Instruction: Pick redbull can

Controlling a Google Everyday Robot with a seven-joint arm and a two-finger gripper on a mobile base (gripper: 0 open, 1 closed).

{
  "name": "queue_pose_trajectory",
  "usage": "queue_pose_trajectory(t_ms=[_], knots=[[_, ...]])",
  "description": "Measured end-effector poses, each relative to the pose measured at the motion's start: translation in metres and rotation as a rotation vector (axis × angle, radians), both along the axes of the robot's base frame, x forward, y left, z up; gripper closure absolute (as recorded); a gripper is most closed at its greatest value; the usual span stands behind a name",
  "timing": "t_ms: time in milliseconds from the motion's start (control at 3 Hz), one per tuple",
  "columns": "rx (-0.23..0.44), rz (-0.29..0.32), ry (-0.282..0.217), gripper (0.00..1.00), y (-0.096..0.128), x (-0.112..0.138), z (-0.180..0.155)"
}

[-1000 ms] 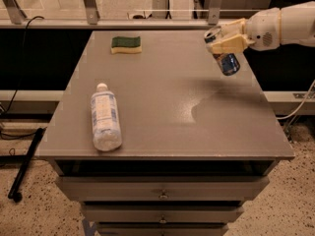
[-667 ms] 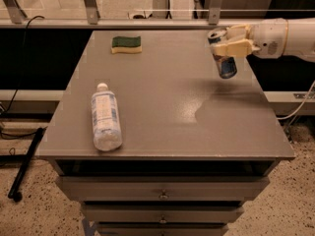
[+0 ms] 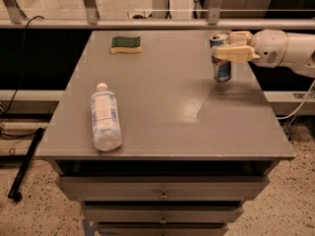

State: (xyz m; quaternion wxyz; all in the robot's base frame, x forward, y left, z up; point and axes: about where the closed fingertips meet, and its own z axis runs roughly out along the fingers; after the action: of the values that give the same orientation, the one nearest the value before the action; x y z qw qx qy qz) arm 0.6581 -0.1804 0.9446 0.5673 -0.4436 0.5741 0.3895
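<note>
Over at about two o'clock on the grey table (image 3: 162, 112), the gripper (image 3: 224, 45) reaches in from the right on its white arm (image 3: 290, 48) and is clamped on the redbull can (image 3: 222, 71). The fingers are only as far apart as the can is wide, with one cream finger (image 3: 235, 53) lying across the front of the can just under its rim and the other behind it. The can stands upright, slim, blue and silver, its silver top facing up and a dark shadow spread on the surface beside its base; I cannot tell whether the base touches the table. A second ago the can hung tilted in the grip, top leaning toward nine o'clock, and the arm slanted down from higher up; now the can is straight and the arm lies nearly level. The water bottle (image 3: 105, 123) on its side at eight o'clock and the sponge (image 3: 126, 44) at eleven o'clock have not moved.
</note>
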Motion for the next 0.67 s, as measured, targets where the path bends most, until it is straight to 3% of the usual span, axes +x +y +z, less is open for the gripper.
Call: queue_pose_trajectory(t_ms=[667], knots=[[0.127,0.034,-0.01,1.0,-0.0047,-0.0067,-0.0115]])
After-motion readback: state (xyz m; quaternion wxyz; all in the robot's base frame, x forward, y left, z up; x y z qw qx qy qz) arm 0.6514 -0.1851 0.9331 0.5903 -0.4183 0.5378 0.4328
